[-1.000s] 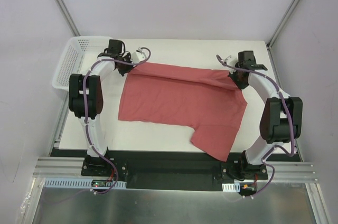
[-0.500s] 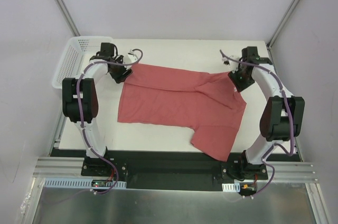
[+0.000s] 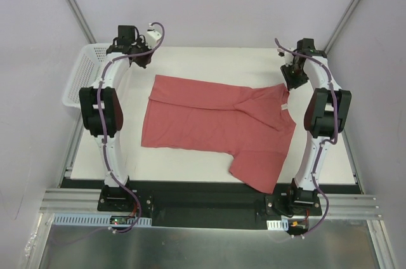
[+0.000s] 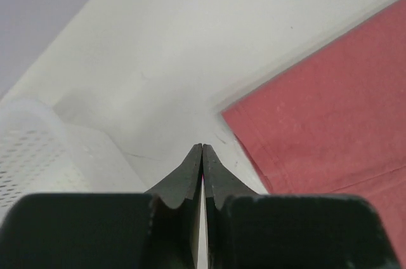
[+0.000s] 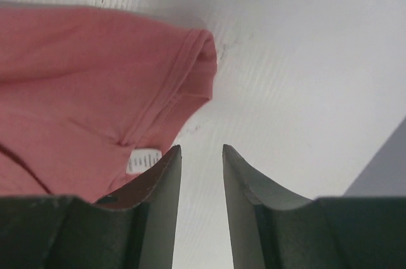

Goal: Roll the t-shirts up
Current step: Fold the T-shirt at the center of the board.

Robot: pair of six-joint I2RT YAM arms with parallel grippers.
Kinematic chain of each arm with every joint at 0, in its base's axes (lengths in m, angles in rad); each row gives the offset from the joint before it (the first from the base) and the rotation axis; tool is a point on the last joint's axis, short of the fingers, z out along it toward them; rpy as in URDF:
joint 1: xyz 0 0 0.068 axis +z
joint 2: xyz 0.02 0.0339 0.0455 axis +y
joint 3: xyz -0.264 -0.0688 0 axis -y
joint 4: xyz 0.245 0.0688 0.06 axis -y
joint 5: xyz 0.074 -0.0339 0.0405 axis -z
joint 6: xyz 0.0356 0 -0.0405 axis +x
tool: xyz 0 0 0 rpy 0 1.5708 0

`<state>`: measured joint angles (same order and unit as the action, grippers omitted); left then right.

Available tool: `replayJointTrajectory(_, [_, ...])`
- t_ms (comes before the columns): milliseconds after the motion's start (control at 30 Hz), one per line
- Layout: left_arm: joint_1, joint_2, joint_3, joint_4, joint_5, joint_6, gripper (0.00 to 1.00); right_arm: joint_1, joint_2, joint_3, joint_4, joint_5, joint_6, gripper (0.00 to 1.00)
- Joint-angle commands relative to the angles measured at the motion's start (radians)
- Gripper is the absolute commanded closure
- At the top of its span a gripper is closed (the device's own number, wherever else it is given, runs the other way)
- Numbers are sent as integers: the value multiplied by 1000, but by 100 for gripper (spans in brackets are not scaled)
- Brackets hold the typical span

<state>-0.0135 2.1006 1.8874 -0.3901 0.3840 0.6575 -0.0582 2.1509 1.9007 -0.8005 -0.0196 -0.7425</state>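
Observation:
The salmon-red t-shirt (image 3: 216, 117) lies on the white table with its far side folded over, one sleeve hanging over the front edge. My left gripper (image 3: 141, 58) is shut and empty, raised just beyond the shirt's far left corner. In the left wrist view the shut gripper (image 4: 202, 146) sits over bare table, with the t-shirt (image 4: 330, 110) to its right. My right gripper (image 3: 293, 82) is open and empty at the far right corner. In the right wrist view the gripper (image 5: 201, 148) is over bare table, beside the t-shirt (image 5: 82, 91) and its white neck label (image 5: 143, 160).
A white perforated basket (image 3: 79, 78) stands at the table's far left; it also shows in the left wrist view (image 4: 32, 155). Grey walls and metal frame posts close in the back and sides. The table (image 3: 216, 63) is bare behind the shirt.
Both grippers let go of the shirt's far edge and moved back toward the rear of the table. The shirt's far edge settled flat.

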Motion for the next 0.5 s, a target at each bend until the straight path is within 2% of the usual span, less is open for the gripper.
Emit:
replayJointTrajectory(0, [-5, 90, 61, -39, -20, -148, 100, -17, 66, 136, -29, -40, 81, 65])
replayJointTrajectory(267, [-25, 141, 61, -53, -23, -199, 100, -17, 144, 195, -49, -152, 205, 65])
replayJointTrajectory(467, [-29, 191, 120, -96, -57, -225, 100, -15, 158, 199, -54, -187, 252, 65])
